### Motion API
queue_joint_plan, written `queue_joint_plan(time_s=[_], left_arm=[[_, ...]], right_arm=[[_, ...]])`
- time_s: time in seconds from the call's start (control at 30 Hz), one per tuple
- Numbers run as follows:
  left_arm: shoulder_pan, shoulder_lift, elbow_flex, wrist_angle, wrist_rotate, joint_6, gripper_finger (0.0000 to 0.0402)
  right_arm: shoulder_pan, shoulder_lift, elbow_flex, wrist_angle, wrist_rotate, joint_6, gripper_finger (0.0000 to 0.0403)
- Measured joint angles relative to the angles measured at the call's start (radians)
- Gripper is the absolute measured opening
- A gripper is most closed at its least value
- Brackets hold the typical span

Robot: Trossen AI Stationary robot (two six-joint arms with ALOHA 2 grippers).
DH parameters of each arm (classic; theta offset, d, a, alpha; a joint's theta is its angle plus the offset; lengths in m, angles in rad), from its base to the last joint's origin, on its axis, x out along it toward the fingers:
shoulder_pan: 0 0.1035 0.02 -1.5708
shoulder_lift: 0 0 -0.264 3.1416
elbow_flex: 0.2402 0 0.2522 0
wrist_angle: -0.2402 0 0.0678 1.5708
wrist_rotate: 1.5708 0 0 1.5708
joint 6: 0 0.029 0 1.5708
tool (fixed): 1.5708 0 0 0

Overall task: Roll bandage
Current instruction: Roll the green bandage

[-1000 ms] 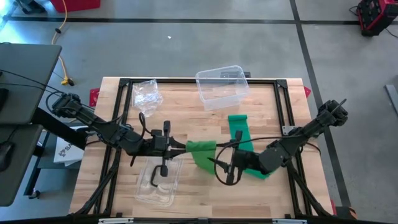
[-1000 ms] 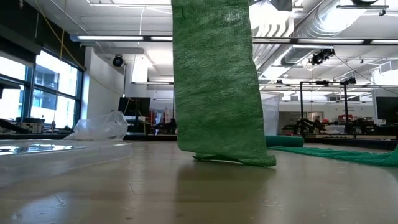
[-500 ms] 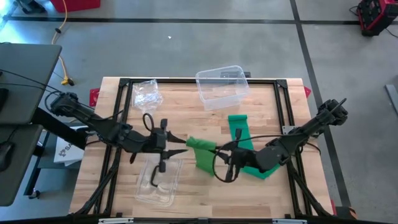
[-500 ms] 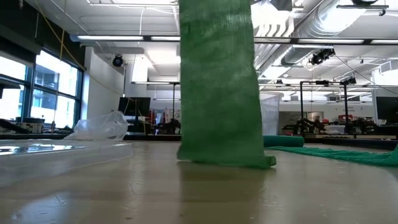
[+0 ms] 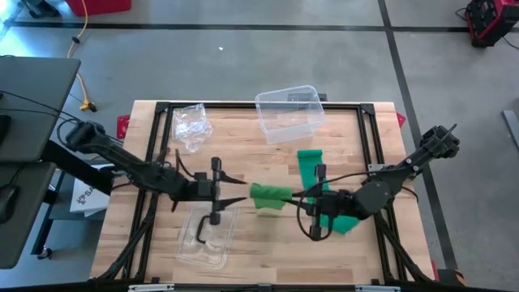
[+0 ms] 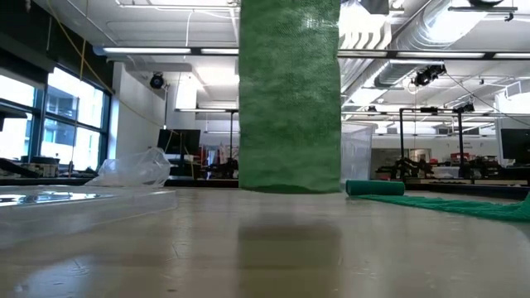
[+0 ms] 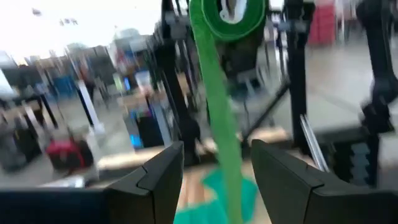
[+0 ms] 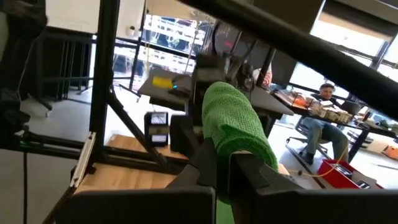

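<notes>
The green bandage has a rolled part (image 5: 270, 196) held up over the middle of the table, and a separate teal-green bandage lies on the wood toward the right. In the low view a wide length (image 6: 290, 95) hangs down, its lower edge clear of the table. My right gripper (image 5: 293, 196) is shut on the roll (image 8: 235, 121). My left gripper (image 5: 242, 192) stands open just left of the roll, touching nothing. In its wrist view the hanging strip (image 7: 221, 118) shows beyond its open fingers (image 7: 158, 177). My right gripper pinches the rolled part of the bandage (image 8: 225, 149) between its two fingers. It comes in about level from the table's right. The roll is lifted clear, and a loose length hangs slack below it.
A clear plastic box (image 5: 289, 113) stands at the far middle, with a crumpled clear bag (image 5: 192, 122) at the far left. A clear tray (image 5: 207, 235) lies near the front, under my left gripper. A black frame (image 5: 373, 138) runs around the table top.
My left gripper has opened and let go of the roll. My right gripper has shut on the roll from the right and lifted it a little. The hanging length, whose lower edge lay crumpled on the table, now hangs clear of it.
</notes>
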Motion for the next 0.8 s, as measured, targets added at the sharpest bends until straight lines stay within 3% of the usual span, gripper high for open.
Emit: queue_joint_plan(time_s=[0.1, 0.23, 0.33, 0.57, 0.67, 0.8], left_arm=[[0.033, 0.078, -0.059, 0.279, 0.049, 0.046, 0.0184], [0.086, 0.181, -0.057, 0.484, 0.285, 0.057, 0.0188], [0.124, 0.240, -0.020, 0.520, 0.374, -0.014, 0.0203], [0.181, 0.355, 0.105, 0.501, 0.367, -0.072, 0.0232], [0.182, 0.367, 0.150, 0.429, 0.324, -0.015, 0.0203], [0.182, 0.371, 0.161, 0.320, 0.260, 0.010, 0.0080]], right_arm=[[-0.003, -0.004, 0.000, 0.005, -0.016, 0.001, 0.0002], [-0.009, -0.003, 0.000, 0.002, -0.021, 0.000, 0.0001], [-0.010, -0.003, 0.000, 0.005, -0.019, 0.000, 0.0001], [-0.009, -0.003, 0.000, 0.004, -0.019, 0.000, 0.0001], [-0.008, -0.003, 0.000, 0.001, -0.019, 0.005, 0.0001], [-0.001, -0.003, 0.000, -0.020, -0.019, 0.040, 0.0001]])
